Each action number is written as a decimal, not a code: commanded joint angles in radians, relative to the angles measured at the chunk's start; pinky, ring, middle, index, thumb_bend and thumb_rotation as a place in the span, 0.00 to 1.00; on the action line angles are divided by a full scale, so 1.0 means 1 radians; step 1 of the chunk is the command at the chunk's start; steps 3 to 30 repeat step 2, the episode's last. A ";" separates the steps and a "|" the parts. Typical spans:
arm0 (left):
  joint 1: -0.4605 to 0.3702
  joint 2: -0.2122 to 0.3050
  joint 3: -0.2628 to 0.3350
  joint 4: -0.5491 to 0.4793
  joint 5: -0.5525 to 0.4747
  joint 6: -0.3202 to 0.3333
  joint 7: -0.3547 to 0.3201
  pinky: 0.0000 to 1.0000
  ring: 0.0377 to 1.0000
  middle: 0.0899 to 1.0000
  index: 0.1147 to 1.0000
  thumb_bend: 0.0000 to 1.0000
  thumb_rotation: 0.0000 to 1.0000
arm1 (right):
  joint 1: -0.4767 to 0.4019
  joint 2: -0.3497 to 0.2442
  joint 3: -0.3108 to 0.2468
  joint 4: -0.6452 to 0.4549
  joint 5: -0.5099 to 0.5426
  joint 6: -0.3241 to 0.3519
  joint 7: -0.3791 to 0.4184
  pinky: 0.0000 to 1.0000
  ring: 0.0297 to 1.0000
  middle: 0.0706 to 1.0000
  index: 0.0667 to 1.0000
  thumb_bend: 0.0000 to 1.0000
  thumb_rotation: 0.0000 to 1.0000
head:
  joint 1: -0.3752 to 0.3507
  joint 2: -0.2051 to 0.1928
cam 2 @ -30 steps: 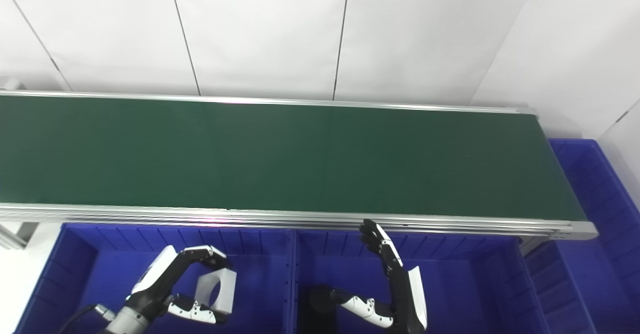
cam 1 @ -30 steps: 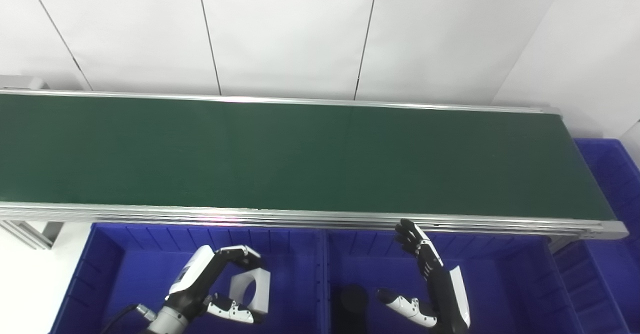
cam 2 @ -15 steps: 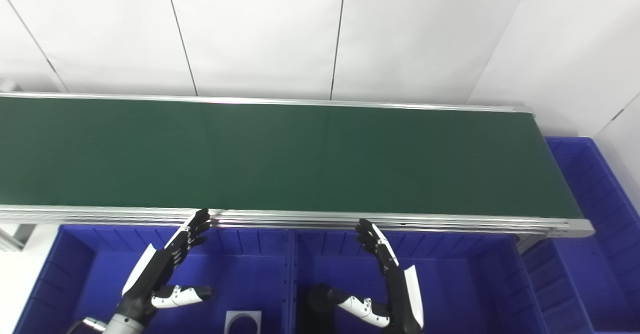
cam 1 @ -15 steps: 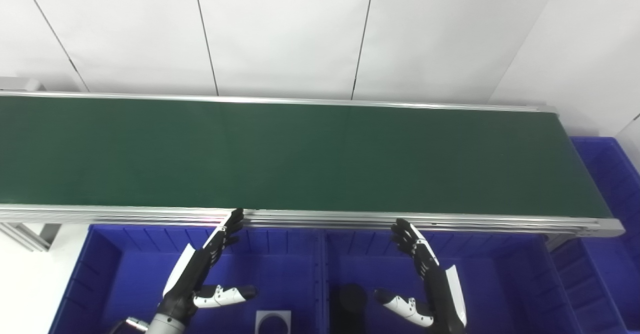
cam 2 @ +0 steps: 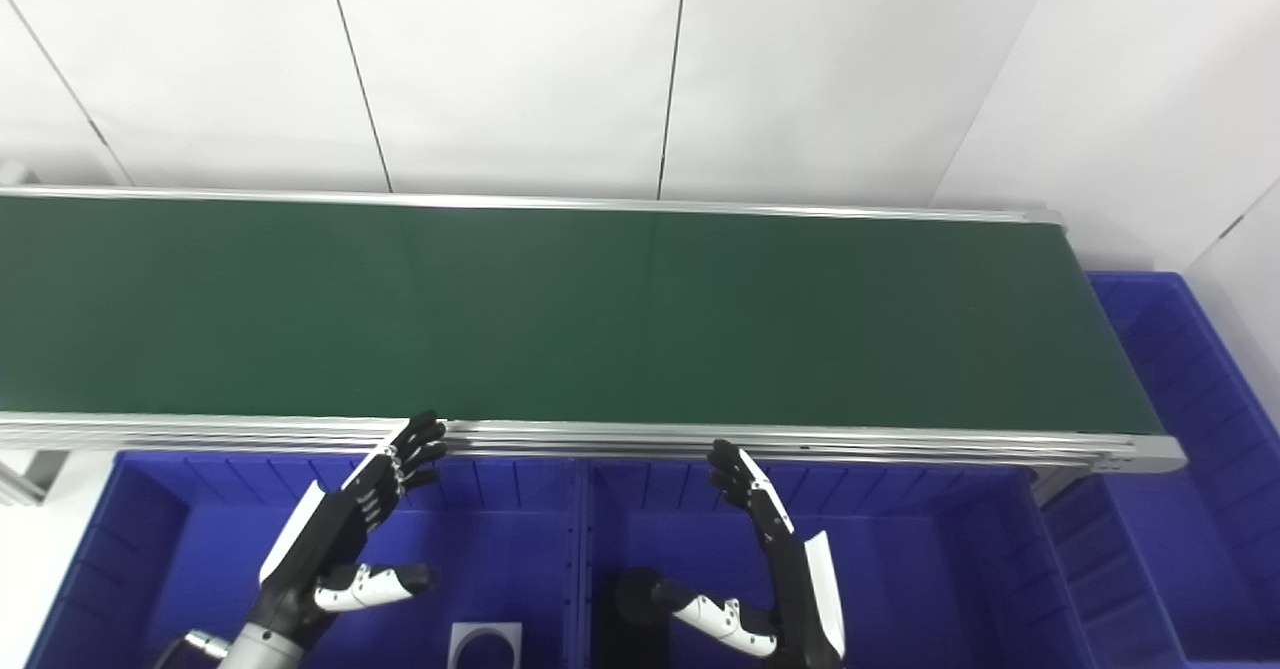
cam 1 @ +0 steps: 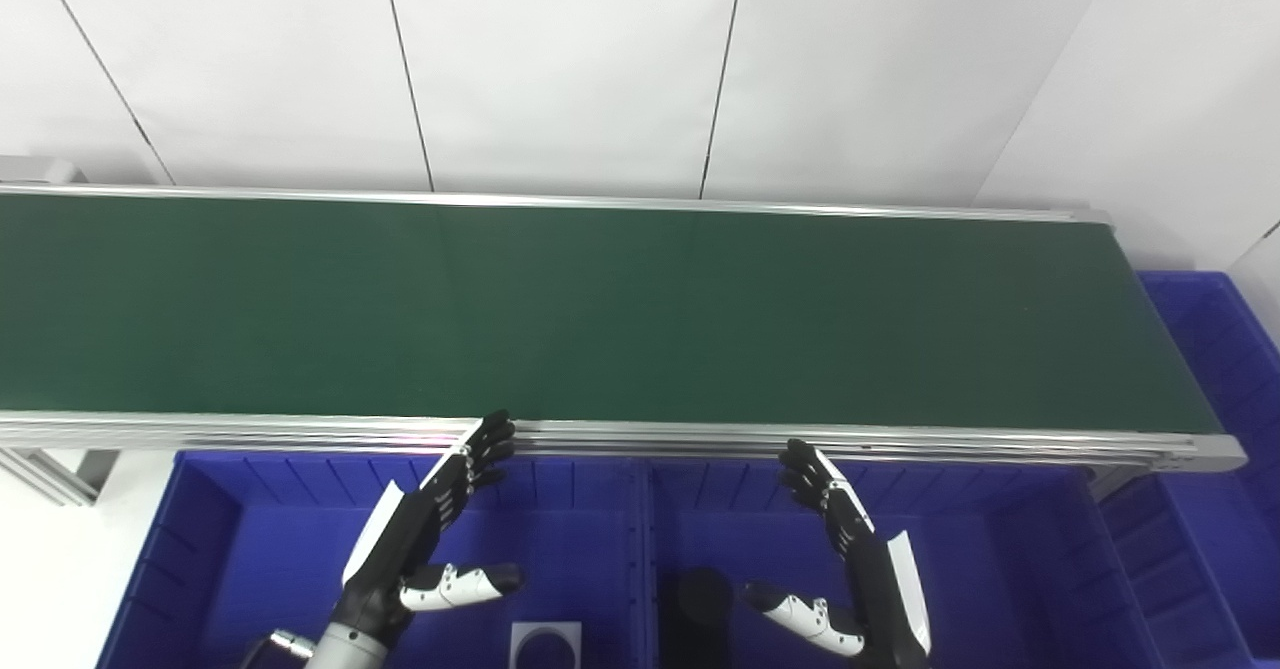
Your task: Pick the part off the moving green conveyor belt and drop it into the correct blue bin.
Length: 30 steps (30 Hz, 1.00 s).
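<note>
The green conveyor belt [cam 1: 600,309] runs across the view with no part on it. A white square part with a round hole [cam 1: 546,644] lies in the left blue bin [cam 1: 210,549]. My left hand [cam 1: 425,534] is open and empty above that bin, fingertips near the belt's front rail. My right hand [cam 1: 850,559] is open and empty above the middle blue bin [cam 1: 1010,569]. A black round part [cam 1: 703,597] lies in the middle bin, next to the right hand's thumb.
A silver rail [cam 1: 640,437] edges the belt's front. A third blue bin [cam 1: 1225,369] stands past the belt's right end. White wall panels rise behind the belt. A metal frame leg [cam 1: 60,469] shows at lower left.
My left hand opened and let go of the white part, which dropped into the left bin. The hand then rose a little toward the belt rail. The right hand barely moved.
</note>
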 commanded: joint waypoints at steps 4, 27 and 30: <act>0.004 -0.004 0.018 -0.039 -0.019 -0.037 -0.019 0.86 0.90 0.93 0.92 0.94 0.52 | 0.003 0.002 -0.008 -0.025 -0.007 -0.052 0.014 0.82 0.82 0.85 0.88 0.96 0.62 | 0.002 -0.002; 0.004 -0.004 0.018 -0.039 -0.019 -0.037 -0.019 0.86 0.90 0.93 0.92 0.94 0.52 | 0.003 0.002 -0.008 -0.025 -0.007 -0.052 0.014 0.82 0.82 0.85 0.88 0.96 0.62 | 0.002 -0.002; 0.004 -0.004 0.018 -0.039 -0.019 -0.037 -0.019 0.86 0.90 0.93 0.92 0.94 0.52 | 0.003 0.002 -0.008 -0.025 -0.007 -0.052 0.014 0.82 0.82 0.85 0.88 0.96 0.62 | 0.002 -0.002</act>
